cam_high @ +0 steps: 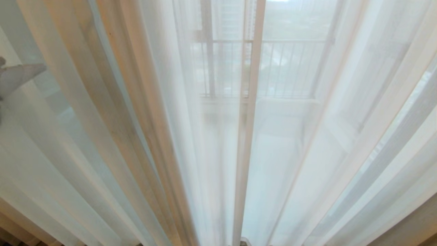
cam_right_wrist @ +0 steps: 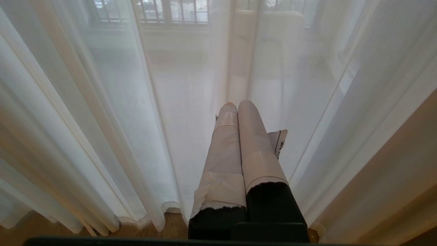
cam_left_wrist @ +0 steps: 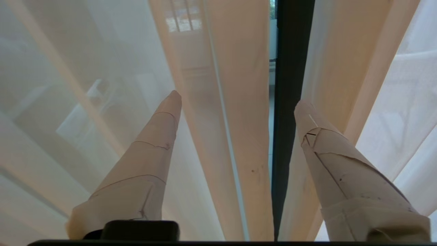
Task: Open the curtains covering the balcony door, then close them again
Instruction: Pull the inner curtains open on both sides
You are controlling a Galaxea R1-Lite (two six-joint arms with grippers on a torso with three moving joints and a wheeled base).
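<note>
From where I sit, the floor-length sheer white curtains (cam_high: 205, 136) hang drawn across the dark-framed glass balcony door (cam_left_wrist: 290, 68), so I judge the opening has not started and the closing lies beyond it. My left hand (cam_left_wrist: 235, 99) stands wide, its taped fingers (cam_left_wrist: 164, 123) straddling a beige-tan fold with nothing gripped. My right hand (cam_right_wrist: 237, 106) is pressed closed, empty, pointing at the sheer fabric above the wooden floor (cam_right_wrist: 143, 232).

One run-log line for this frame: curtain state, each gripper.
curtains: drawn across balcony door | left gripper: open, raised at curtain folds, holding nothing | right gripper: shut, empty, parked low facing curtains
</note>
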